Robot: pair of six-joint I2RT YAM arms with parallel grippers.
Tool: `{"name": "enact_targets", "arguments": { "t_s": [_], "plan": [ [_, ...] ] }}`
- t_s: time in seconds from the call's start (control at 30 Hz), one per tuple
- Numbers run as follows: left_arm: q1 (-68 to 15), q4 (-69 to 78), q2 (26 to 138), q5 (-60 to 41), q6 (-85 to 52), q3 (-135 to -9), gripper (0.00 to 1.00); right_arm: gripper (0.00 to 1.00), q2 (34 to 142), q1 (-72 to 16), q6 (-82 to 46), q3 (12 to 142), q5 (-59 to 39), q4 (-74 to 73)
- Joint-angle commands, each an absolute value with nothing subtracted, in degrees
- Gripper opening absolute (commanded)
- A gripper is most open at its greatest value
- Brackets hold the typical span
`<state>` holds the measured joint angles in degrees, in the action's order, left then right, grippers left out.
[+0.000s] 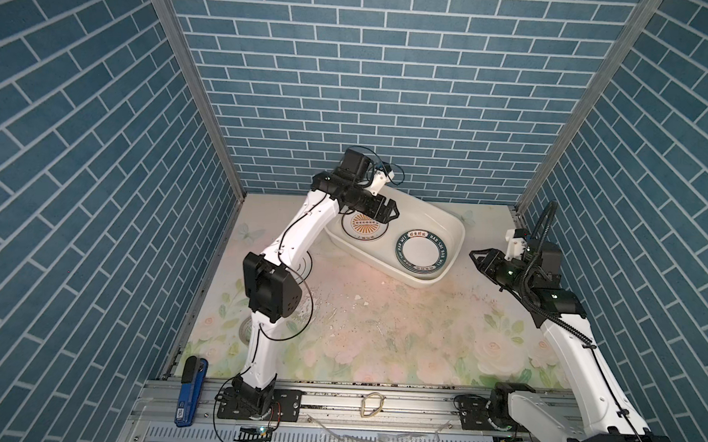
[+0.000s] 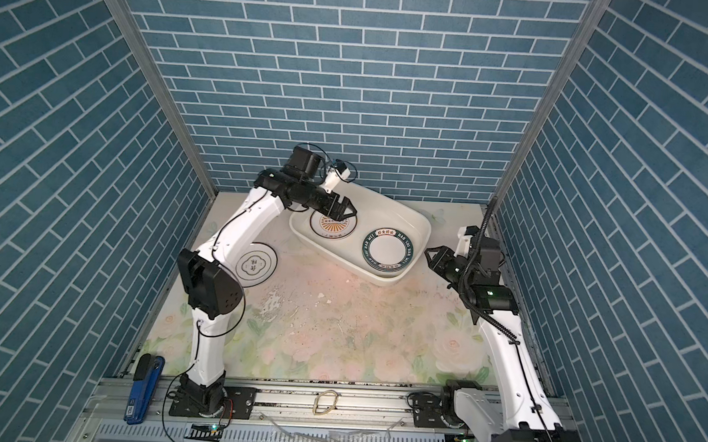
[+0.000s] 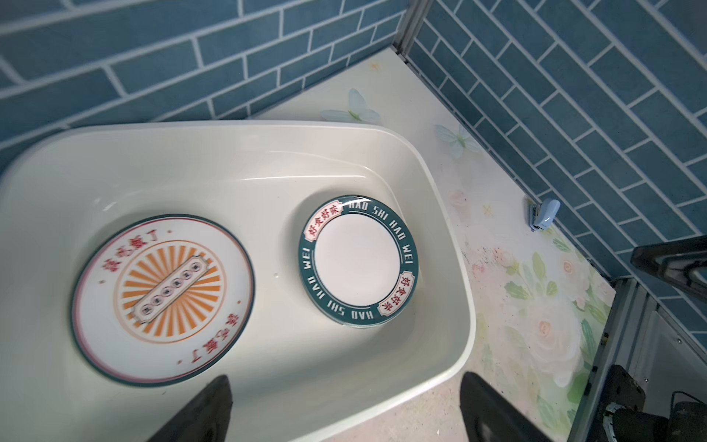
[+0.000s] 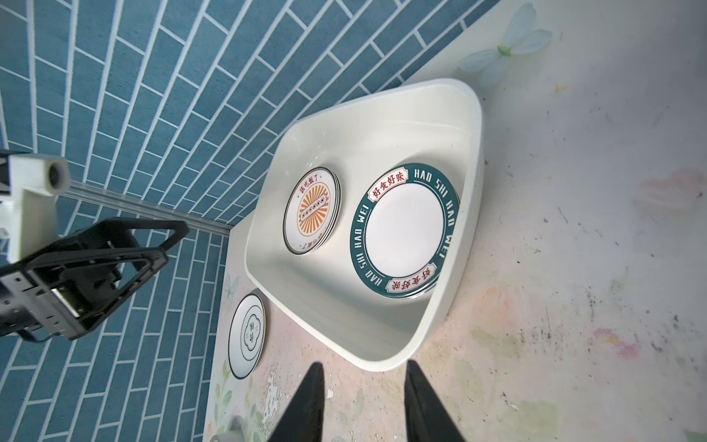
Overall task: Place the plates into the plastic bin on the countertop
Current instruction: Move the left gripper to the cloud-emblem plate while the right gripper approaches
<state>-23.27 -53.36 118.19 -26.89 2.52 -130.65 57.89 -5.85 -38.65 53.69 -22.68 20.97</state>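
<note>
In a top view my left gripper [image 1: 388, 213] hangs spread and empty over the sunburst plate [image 1: 362, 228] in the plastic bin [image 1: 369, 263]; from the right wrist, with the right gripper [image 4: 363, 369] parted, the emblem plate [image 4: 248, 336] on the countertop [image 4: 574, 191] lies well clear below my left arm [image 2: 239, 232].

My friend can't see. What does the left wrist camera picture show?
Two plates lie side by side inside a cream plastic bin: an orange sunburst plate and a green-rimmed plate. The left gripper hangs above, jaws open and empty.
</note>
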Motion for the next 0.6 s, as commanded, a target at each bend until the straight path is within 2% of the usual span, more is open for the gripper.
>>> {"name": "enact_targets", "arguments": {
  "t_s": [0.0, 0.17, 0.23, 0.4, 0.57],
  "plan": [
    [-15.4, -59.7, 115.0, -25.6, 4.7, -127.6, 0.96, 0.36, 59.5, -8.9, -35.6, 57.3, -20.7, 22.8],
    [-3.6, -59.8, 109.2, -24.9, 4.5, -118.2, 0.97, 0.36, 62.8, -14.7, -35.2, 59.6, -18.3, 21.8],
    [-0.3, -58.5, 106.9, -21.4, 6.5, -113.6, 0.98, 0.36, 64.0, -16.2, -35.5, 59.8, -18.8, 20.5],
    [4.3, -56.5, 104.6, -14.6, 12.2, -105.2, 1.0, 0.36, 66.8, -20.8, -35.6, 60.3, -20.9, 18.3],
    [9.1, -54.9, 106.8, -14.9, 13.1, -100.7, 0.99, 0.36, 67.7, -23.5, -37.0, 58.2, -24.8, 13.7]
  ]
}}
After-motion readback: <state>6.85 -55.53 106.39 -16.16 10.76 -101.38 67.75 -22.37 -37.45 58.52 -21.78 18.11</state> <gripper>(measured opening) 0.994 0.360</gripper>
